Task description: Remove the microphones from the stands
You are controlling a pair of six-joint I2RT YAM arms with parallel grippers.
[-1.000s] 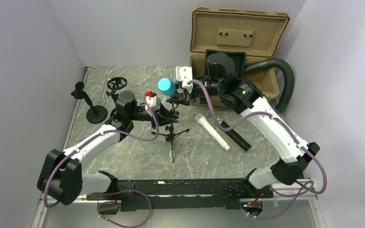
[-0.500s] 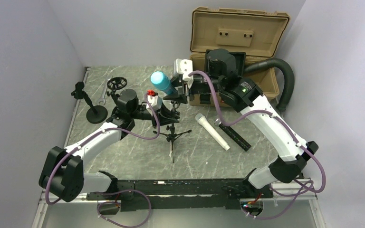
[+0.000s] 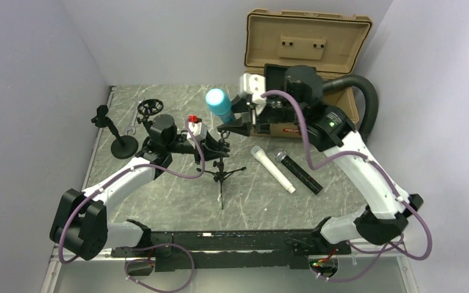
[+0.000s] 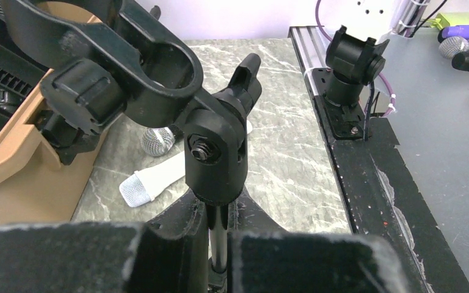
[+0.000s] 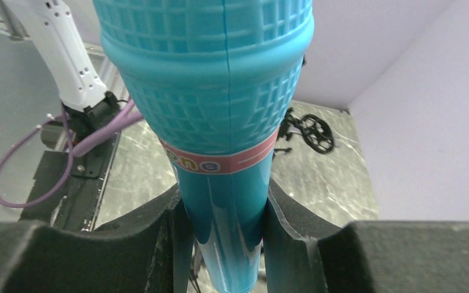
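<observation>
a grey-green marbled table (image 3: pixel 159 201) sits between pale lilac walls (image 3: pixel 36 91). the tripod stand (image 3: pixel 221 172) stands mid-table. behind it and to its right an open tan case (image 3: pixel 308 36) sits against the back wall, with a black ribbed hose (image 3: pixel 366 101) curling round its far side.

the left claw (image 4: pixel 217 244) is clamped on the stand's thin pole, below the clip (image 4: pixel 134 67). the right claw (image 5: pixel 223 232) is clamped on the handle of the blue microphone (image 5: pixel 220 122), which is lifted out of the clip, just behind the stand.

since half a second ago the right arm has drawn back toward the case, carrying the microphone right of where it was. the black microphone (image 3: pixel 298 173), right of the stand beside a white microphone (image 3: pixel 273 170), is now uncovered.

left of the stand a round-based desk stand (image 3: pixel 122 145) and a shock mount (image 3: pixel 149 108) sit near the table's left edge. bare surface runs from the stand's feet to the black rail (image 3: pixel 232 241) in front.
</observation>
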